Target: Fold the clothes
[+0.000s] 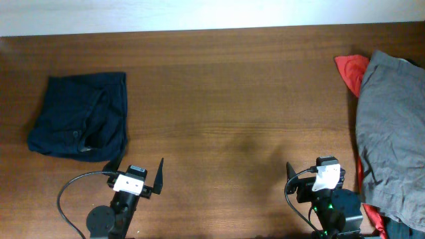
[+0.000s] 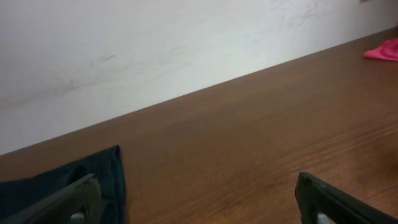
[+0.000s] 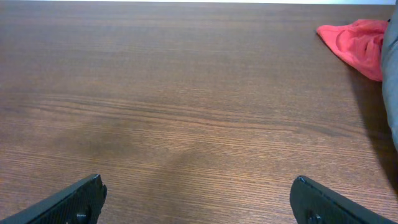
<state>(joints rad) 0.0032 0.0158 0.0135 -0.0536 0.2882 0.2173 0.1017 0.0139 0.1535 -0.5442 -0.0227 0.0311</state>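
The grey-khaki garment (image 1: 392, 126) lies wrinkled in a heap at the table's right edge; a sliver of it shows at the right edge of the right wrist view (image 3: 393, 74). My right gripper (image 1: 325, 167) is open and empty near the front edge, just left of the garment and not touching it. In its own view (image 3: 199, 199) only bare wood lies between the fingers. My left gripper (image 1: 139, 164) is open and empty at the front left, far from the garment. In its own view (image 2: 199, 202) the fingers are wide apart.
A folded dark navy garment (image 1: 83, 116) lies at the left, just beyond my left gripper, and shows in the left wrist view (image 2: 68, 180). A red garment (image 1: 350, 70) pokes out from under the grey one at the back right (image 3: 357, 40). The brown wooden table (image 1: 226, 99) stretches between them.
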